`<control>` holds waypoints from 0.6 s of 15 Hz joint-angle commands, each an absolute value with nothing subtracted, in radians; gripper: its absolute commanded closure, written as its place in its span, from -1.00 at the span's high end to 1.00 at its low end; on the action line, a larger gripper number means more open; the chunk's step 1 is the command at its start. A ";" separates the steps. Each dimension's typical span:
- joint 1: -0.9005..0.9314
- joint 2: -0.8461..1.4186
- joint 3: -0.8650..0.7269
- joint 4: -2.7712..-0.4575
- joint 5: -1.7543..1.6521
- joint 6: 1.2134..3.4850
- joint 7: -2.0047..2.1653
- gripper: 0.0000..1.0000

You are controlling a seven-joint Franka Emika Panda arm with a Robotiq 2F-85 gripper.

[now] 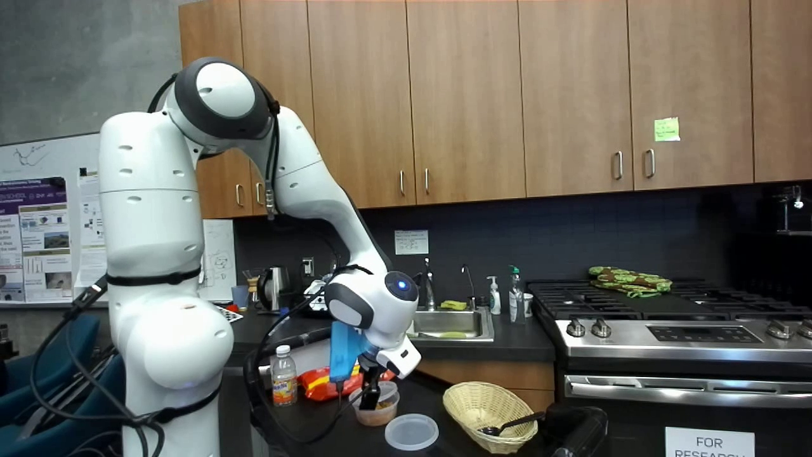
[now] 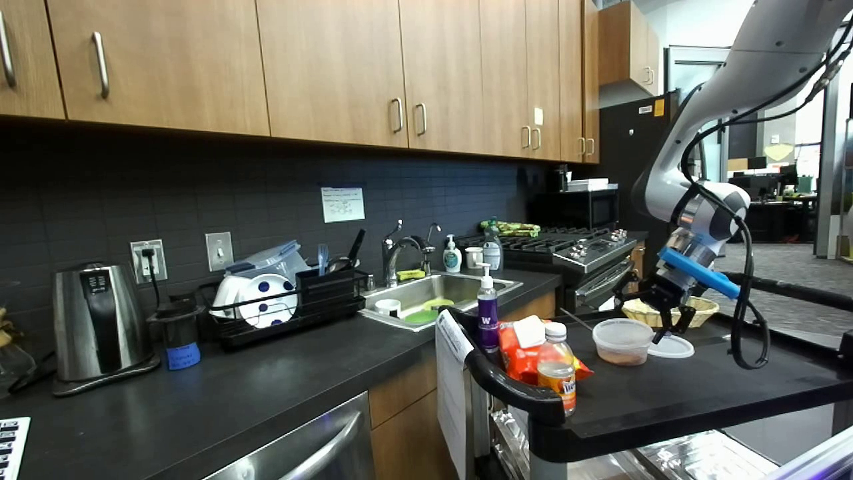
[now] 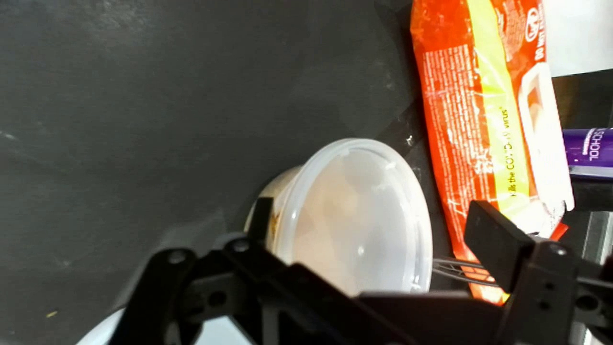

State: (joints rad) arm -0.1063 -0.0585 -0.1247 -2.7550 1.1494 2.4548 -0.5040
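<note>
My gripper is open and empty, with its fingers far apart over a round translucent tub. In the wrist view one finger overlaps the tub's side. The other finger is beyond the rim, over a red and yellow packet. The tub stands on the black cart top in both exterior views and has brownish contents low inside. I cannot tell whether a finger touches it. A flat translucent lid lies beside it, also seen in an exterior view. Thin dark wires show between tub and packet.
A clear bottle with an orange label stands by the packet. A purple pump bottle is behind it. A wicker basket holds a black spoon. The cart has a raised black handle. A counter with a sink is alongside.
</note>
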 commanded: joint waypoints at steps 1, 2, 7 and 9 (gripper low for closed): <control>-0.104 -0.122 -0.120 -2.794 1.178 2.456 -0.523 1.00; -0.103 -0.127 -0.120 -2.796 1.178 2.456 -0.523 0.50; -0.099 -0.126 -0.118 -2.787 1.183 2.455 -0.527 -0.12; -0.099 -0.129 -0.118 -2.789 1.183 2.455 -0.528 -0.44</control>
